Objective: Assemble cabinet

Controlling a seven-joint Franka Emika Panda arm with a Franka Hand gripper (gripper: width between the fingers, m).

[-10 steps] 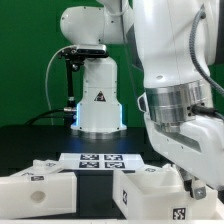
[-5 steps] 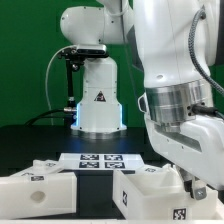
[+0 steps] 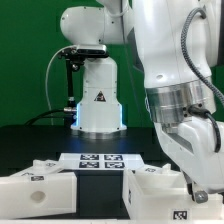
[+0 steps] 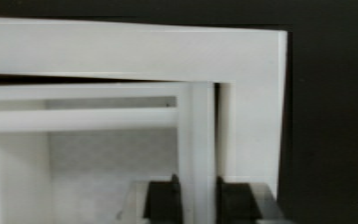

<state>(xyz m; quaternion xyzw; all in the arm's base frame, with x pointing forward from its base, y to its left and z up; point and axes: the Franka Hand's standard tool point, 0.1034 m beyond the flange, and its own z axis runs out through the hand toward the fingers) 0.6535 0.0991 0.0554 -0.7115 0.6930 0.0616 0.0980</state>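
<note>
The cabinet box point(image 3: 150, 192), matte white with a small tag on its front, stands at the exterior view's lower right. My gripper point(image 3: 196, 186) comes down onto its right end. In the wrist view the two dark fingers point(image 4: 160, 203) are shut on a thin upright white wall point(image 4: 195, 140) of the cabinet box, with a separate white corner frame and the box's inner compartments beyond. A second white cabinet part point(image 3: 38, 186) with a round hole lies at the exterior view's lower left.
The marker board point(image 3: 97, 160) lies flat between the two white parts, in front of the arm's white base point(image 3: 98, 105). My own arm fills the exterior view's right side. The table is black and the backdrop green.
My wrist has shifted slightly toward the exterior view's right. The cabinet box has moved slightly with it. The grip stays shut.
</note>
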